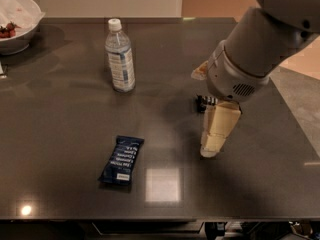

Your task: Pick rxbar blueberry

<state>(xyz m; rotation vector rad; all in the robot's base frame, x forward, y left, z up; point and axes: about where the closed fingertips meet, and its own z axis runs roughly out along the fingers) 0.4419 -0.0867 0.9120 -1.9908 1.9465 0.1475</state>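
The rxbar blueberry point(121, 160) is a flat dark blue wrapper with rows of white text and a small white label at its near end. It lies on the dark table point(65, 119) at the front, left of centre. My gripper point(216, 135) hangs from the grey arm over the table, to the right of the blue bar and well apart from it. It points down toward the tabletop. A black bar wrapper point(204, 102) lies behind the gripper, mostly hidden by the arm.
A clear water bottle point(119, 57) with a white cap stands upright at the back centre-left. A white bowl point(15, 21) with red food sits at the far left corner. The table's front edge runs just below the blue bar.
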